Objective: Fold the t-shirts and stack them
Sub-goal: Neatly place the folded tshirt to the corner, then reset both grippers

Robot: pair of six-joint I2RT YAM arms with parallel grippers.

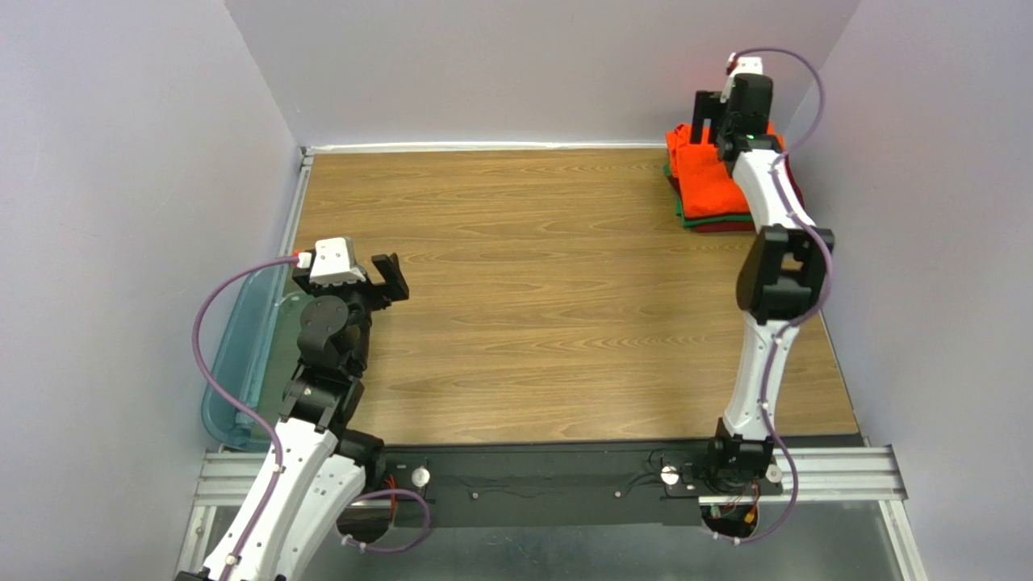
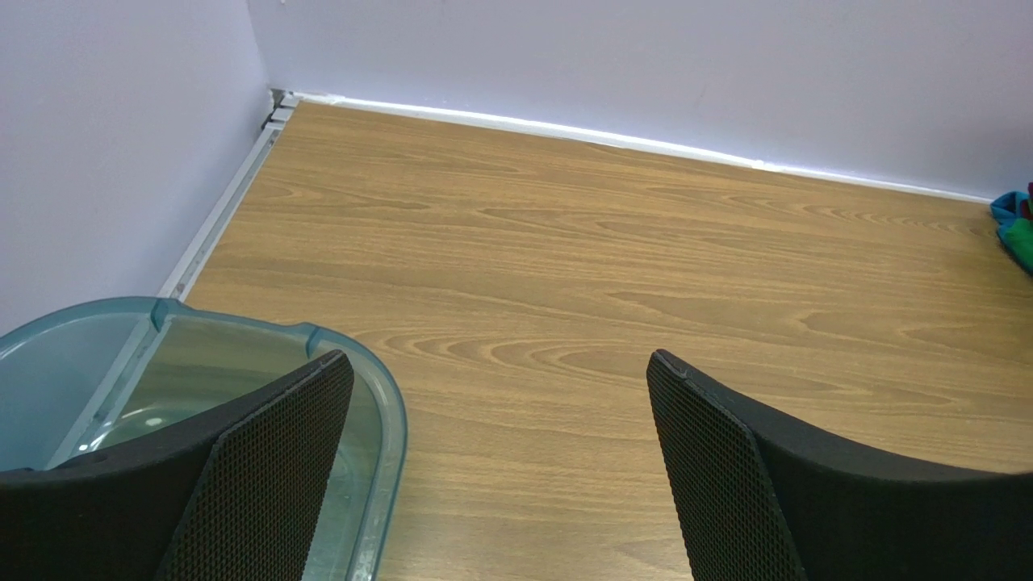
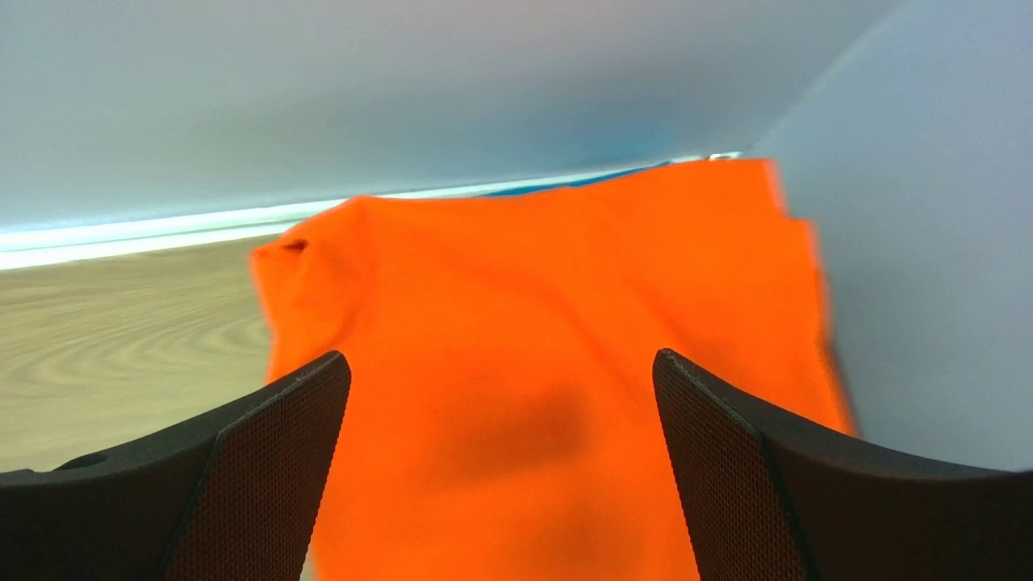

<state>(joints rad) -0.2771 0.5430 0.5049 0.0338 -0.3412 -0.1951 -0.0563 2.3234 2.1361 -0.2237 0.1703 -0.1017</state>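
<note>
Since the orange t-shirt is already lying folded on top of the pile, I'd say this job is pretty much wrapped up. The right pincer is spread wide with nothing in it, hovering right over the orange cloth, which fills the space under and ahead of its fingers. Can't tell whether the pads actually touch the fabric.

From the top view, the stack sits straight below that pincer, with a green and a red layer peeking out under the orange one. The left pincer is wide and empty too, over the wooden table, with the blue-grey bin just beside its left finger.

The part of the bin I can see holds no shirt, and I don't spot a loose one anywhere. My guess is the folding's done and all that's left is backing the right arm off, plus maybe tidying the sleeve corner that pokes out.
</note>
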